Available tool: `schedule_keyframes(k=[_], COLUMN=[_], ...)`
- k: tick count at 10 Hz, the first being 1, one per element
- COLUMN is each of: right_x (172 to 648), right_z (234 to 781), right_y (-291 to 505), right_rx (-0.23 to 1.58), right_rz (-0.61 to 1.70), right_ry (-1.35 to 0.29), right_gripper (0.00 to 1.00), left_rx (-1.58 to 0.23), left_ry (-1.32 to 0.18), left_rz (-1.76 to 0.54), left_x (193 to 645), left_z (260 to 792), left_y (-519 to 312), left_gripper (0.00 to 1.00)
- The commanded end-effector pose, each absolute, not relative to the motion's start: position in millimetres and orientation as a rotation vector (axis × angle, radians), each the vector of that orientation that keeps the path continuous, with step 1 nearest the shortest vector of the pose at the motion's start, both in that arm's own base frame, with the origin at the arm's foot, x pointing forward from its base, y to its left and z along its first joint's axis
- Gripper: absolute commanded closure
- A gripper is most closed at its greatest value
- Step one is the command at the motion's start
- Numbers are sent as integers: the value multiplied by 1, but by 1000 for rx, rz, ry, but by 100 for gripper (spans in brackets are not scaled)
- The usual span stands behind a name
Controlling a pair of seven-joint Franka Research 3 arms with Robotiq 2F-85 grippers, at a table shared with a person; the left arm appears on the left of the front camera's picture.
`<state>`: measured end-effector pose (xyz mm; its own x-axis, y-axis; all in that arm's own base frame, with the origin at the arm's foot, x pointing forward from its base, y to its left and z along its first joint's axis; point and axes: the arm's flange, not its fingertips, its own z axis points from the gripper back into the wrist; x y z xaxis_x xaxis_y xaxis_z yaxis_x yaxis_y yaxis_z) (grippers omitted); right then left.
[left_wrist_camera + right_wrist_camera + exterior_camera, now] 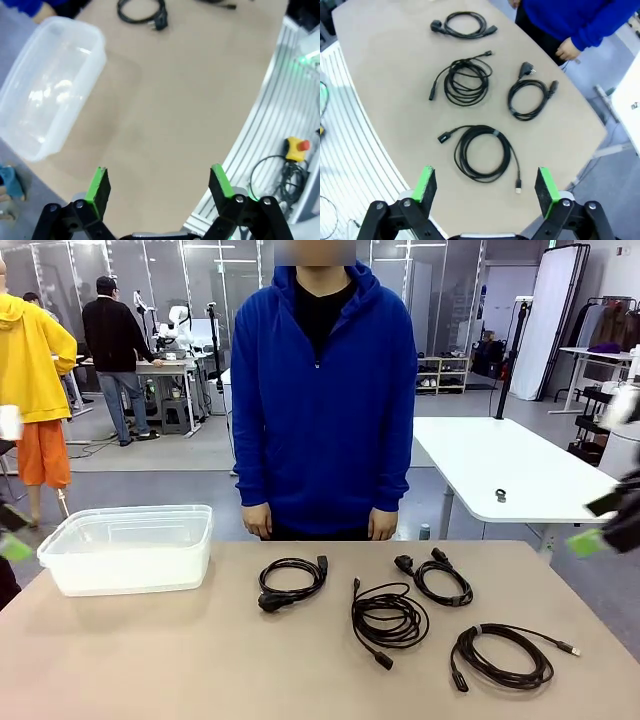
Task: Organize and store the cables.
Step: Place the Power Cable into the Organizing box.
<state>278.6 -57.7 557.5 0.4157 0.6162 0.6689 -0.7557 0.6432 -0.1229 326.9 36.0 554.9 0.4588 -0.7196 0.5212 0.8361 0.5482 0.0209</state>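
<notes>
Nearest my front camera lies a silver-tipped black coiled cable [510, 631]. Three more thin black coiled cables [360, 618] sit just beyond it on the tan table [150, 660], well apart from the clear plastic tub [128, 550]. My left gripper [160, 187] and right gripper [487, 187] both gape wide, holding nothing.

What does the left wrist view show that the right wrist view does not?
Left wrist view: the clear bin, the open left gripper, a yellow box with a red button. Right wrist view: the open right gripper, the silver-tipped cable, two more whole coils, a person's hand. Both: the tan table and the cable nearest the bin.
</notes>
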Motion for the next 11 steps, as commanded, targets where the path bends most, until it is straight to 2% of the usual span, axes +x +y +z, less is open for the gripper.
schedule_keyframes(k=[1, 4, 7, 9, 10, 11], right_x=[264, 240, 229, 228, 237, 240], right_z=[544, 513, 501, 508, 507, 524], right_y=[-110, -174, -174, -167, -158, -190], right_rx=[212, 288, 275, 287, 278, 292], right_rz=[869, 774, 830, 818, 801, 809], right_ry=[-879, -995, -994, -1001, -991, -999], right_gripper=[0, 0, 0, 0, 0, 0], left_rx=[-309, -313, -307, -334, -311, -311], left_ry=[-615, -802, -912, -902, -869, -869], left_rz=[-944, -872, -860, -809, -840, -840], left_x=[319, 288, 274, 271, 280, 280], left_z=[554, 532, 519, 515, 539, 539], left_y=[69, 117, 134, 138, 152, 152], left_gripper=[0, 0, 0, 0, 0, 0])
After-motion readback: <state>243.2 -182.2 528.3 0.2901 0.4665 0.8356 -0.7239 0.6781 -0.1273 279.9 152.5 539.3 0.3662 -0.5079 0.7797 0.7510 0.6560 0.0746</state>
